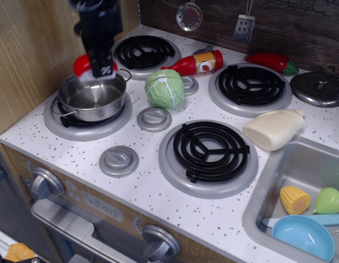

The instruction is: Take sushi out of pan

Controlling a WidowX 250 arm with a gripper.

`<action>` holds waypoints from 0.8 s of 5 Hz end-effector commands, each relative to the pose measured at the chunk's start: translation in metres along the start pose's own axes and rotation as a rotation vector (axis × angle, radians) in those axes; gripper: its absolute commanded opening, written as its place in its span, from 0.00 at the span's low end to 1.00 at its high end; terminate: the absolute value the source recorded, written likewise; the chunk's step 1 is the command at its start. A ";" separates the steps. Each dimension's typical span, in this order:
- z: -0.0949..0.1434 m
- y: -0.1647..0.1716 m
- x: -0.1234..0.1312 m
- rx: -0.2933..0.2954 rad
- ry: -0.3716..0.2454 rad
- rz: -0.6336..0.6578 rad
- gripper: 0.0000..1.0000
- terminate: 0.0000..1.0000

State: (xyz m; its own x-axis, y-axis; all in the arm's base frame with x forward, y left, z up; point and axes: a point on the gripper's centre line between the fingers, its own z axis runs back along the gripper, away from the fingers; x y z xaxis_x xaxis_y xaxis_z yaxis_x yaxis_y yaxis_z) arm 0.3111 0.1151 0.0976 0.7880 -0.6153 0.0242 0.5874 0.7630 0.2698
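Observation:
The pan (92, 98), a small shiny steel pot with loop handles, sits on the front left burner and looks empty inside. My gripper (101, 64) hangs just above the pan's far rim, blurred by motion. It is shut on the sushi (82, 63), whose glossy red top shows to the left of the fingers, with a whitish rice base below at the fingertips. The sushi is lifted clear of the pan's inside.
A green cabbage (165, 88) lies right of the pan. A red ketchup bottle (197, 63) and a red chilli (272, 62) lie further back. A steel lid (319, 87), a cream bottle (274, 129) and a sink (289, 164) with toys are at the right.

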 end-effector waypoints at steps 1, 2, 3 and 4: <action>0.039 -0.031 0.042 -0.007 -0.017 0.146 0.00 0.00; 0.022 -0.077 0.070 -0.025 -0.096 0.238 0.00 0.00; 0.006 -0.109 0.086 -0.074 -0.174 0.288 0.00 0.00; -0.010 -0.124 0.096 -0.110 -0.233 0.310 1.00 0.00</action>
State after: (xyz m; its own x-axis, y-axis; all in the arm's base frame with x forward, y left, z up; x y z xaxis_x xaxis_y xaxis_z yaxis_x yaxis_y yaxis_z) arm 0.3143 -0.0375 0.0478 0.8661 -0.3934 0.3083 0.3853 0.9184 0.0894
